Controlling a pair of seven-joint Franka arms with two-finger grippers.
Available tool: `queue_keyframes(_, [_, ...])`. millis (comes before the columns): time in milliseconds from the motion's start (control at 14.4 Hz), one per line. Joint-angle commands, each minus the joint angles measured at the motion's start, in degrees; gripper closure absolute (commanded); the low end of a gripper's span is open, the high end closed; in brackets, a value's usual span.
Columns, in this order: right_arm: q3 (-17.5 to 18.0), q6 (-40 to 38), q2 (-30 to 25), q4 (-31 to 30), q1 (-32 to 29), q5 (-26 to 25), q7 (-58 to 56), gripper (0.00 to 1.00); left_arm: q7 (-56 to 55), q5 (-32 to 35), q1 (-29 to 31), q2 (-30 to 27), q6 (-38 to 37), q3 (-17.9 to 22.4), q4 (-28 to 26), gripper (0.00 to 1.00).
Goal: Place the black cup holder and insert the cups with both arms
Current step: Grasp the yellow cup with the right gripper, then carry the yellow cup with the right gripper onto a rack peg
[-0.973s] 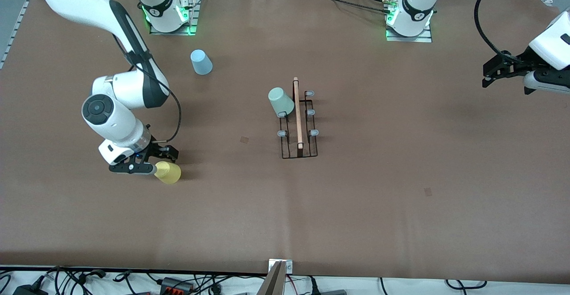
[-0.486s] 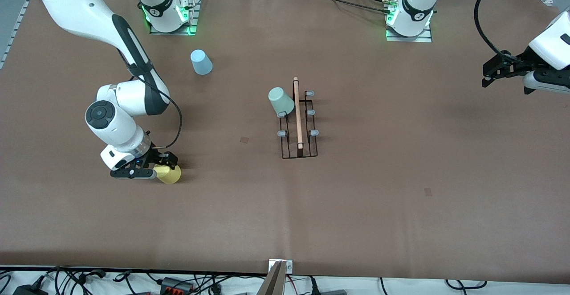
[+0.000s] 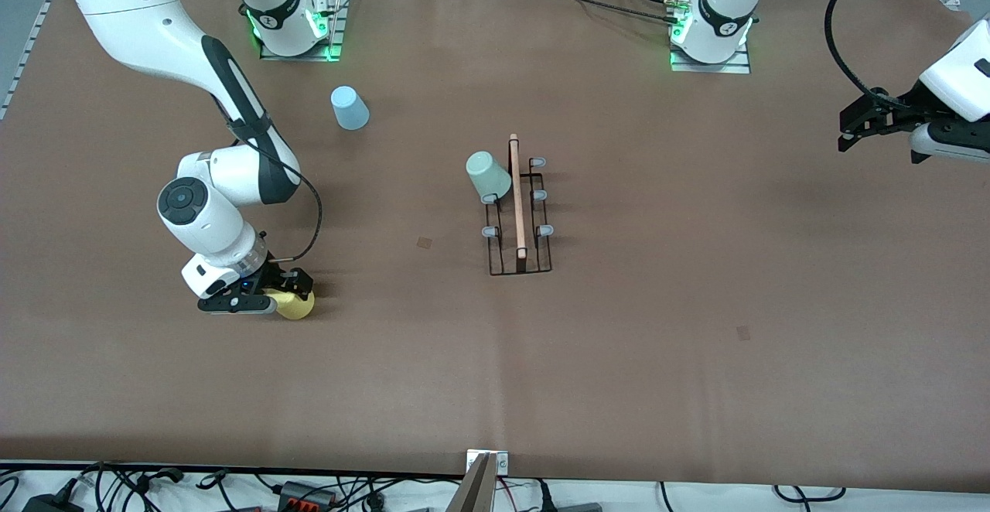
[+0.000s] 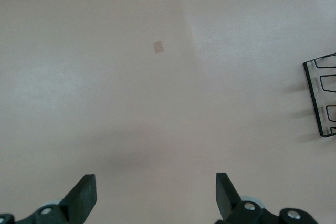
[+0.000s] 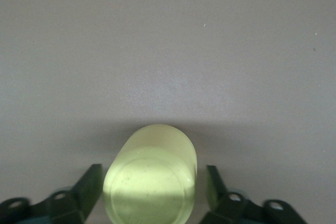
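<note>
The black cup holder (image 3: 518, 218) stands mid-table; its base corner shows in the left wrist view (image 4: 323, 98). A mint green cup (image 3: 487, 175) hangs on one of its prongs. A light blue cup (image 3: 349, 107) stands upside down toward the right arm's end, farther from the front camera. A yellow cup (image 3: 296, 305) stands upside down on the table. My right gripper (image 3: 272, 292) is open, low at the table, with the yellow cup (image 5: 150, 177) between its fingers, a small gap on each side. My left gripper (image 3: 866, 124) is open and empty, held over the left arm's end of the table.
Brown table covering (image 3: 619, 342) spreads all around. Two small tape marks (image 3: 425, 243) (image 3: 743, 332) lie on it. Cables run along the edge nearest the front camera.
My right gripper has slid toward the yellow cup, so that the cup now lies between its open fingers. The left arm has not moved.
</note>
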Motion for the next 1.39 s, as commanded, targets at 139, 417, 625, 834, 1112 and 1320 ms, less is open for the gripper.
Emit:
queue_keyframes(139, [0.3,0.0,-1.2,0.1,0.1,-0.5,-2.7,1.0,1.0,-0.7,0.4,0.8,-1.2,0.1,1.8,0.0])
queue_keyframes(417, [0.4,-14.9,-11.4,0.9,5.1,-0.4,4.8,1.0,1.3,-0.7,0.4,0.8,-1.2,0.2,1.8,0.0])
queue_keyframes(625, [2.5,-23.6,-14.3,4.9,10.4,-0.1,23.2,1.0,1.1,-0.7,0.4,0.8,-1.2,0.2,1.8,0.0])
queue_keyframes(834, [6.1,-23.8,-12.2,10.1,17.6,-0.4,46.2,1.0,1.1,-0.7,0.4,0.8,-1.2,0.2,1.8,0.0])
queue_keyframes(1112, [6.1,-23.8,-7.6,16.2,26.8,-1.6,63.7,1.0,1.3,-0.7,0.4,0.8,-1.2,0.2,1.8,0.0])
queue_keyframes(1320, [6.1,-23.8,-4.5,19.4,29.9,-2.7,66.7,1.0,1.4,-0.8,0.4,0.8,-1.1,0.2,1.8,0.0])
